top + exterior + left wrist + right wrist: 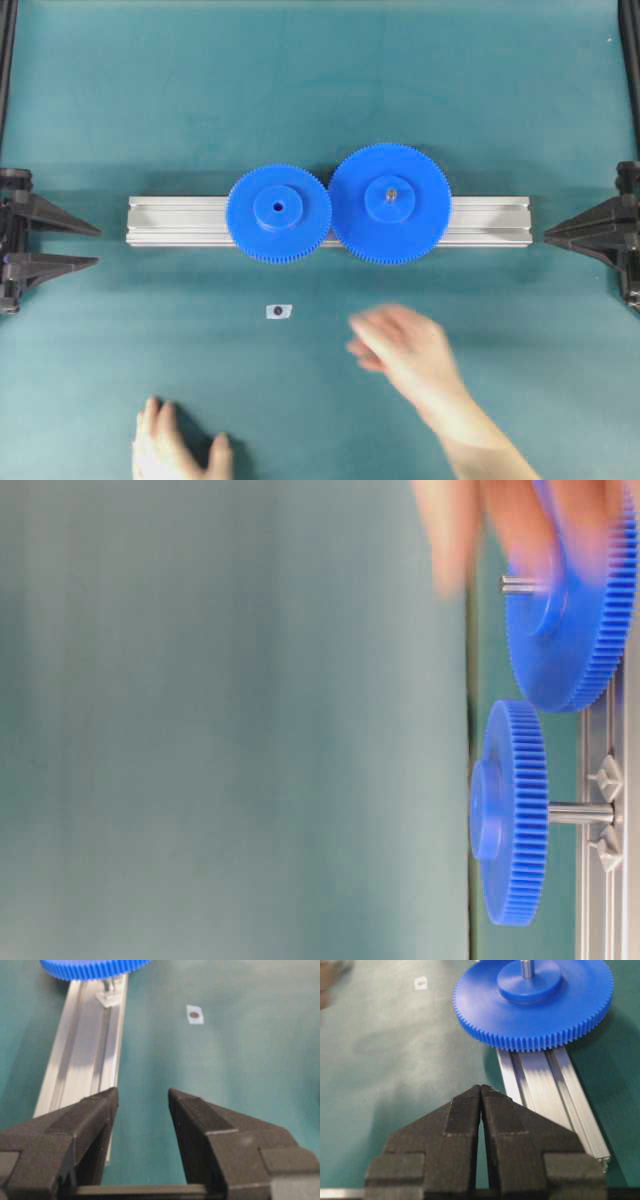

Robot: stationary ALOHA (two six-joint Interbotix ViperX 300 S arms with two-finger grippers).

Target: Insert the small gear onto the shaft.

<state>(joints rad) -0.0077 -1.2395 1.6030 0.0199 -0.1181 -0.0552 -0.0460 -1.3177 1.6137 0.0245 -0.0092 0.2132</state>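
Small gear: perched high on its shaft over the rail, teeth above the wider gear's (not meshing). Left gripper parted, right gripper closed; both empty, parked clear.

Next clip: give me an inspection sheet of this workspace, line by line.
Surface: teal mat, with an aluminium rail across the middle.
Job's things: small gear sits on the shaft, raised above the rail, beside the large gear.
Clutter: white tag with a dark dot; blurred hand; second hand.
Grippers: left gripper open, right gripper shut, both empty.
Cables: nothing seen.
Surroundings: black frame post.
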